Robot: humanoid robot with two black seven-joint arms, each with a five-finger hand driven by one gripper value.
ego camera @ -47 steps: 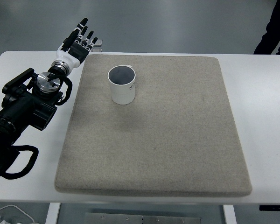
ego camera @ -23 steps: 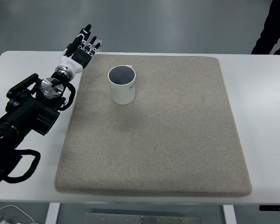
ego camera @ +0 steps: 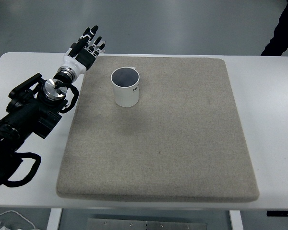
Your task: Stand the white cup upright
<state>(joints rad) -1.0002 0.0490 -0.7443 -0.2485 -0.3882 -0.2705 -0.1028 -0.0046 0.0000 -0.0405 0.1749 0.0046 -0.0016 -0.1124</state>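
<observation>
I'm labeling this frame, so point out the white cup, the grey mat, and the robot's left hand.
white cup (ego camera: 126, 94): head view, on its outer side wall.
grey mat (ego camera: 182, 143): head view, on its bare middle.
left hand (ego camera: 82, 51): head view, on the palm below the spread fingers.

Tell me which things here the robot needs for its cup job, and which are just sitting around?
For the job:
- white cup, already standing upright on the mat
- left hand, fingers spread, holding nothing, left of the cup

Just there:
- grey mat
- white table
- a person's dark sleeve at the top right
</observation>
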